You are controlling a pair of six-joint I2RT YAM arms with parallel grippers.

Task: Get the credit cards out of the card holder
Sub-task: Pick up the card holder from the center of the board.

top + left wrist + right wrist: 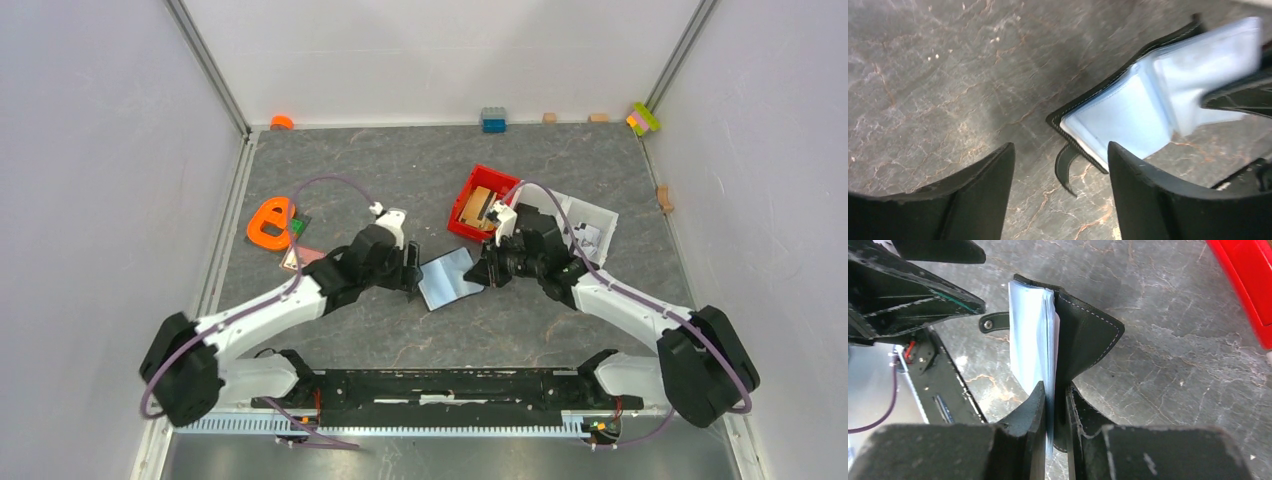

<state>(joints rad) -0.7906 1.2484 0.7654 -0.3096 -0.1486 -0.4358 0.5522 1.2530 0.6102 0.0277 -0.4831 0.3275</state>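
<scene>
The card holder (447, 278) sits opened at mid-table, between the two arms.

The left gripper (1060, 147) hovers with its fingers well apart at the holder's near corner, gripping nothing. The snap strap (1065, 165) lies between its fingers. The right gripper (1054, 390) is nearly closed, pinching the black cover and the pale blue sleeves together and holding that side up on edge. Left of the left arm, a pinkish-copper credit card (297, 259) lies on the table. Farther back is a red bin (480, 200).
</scene>
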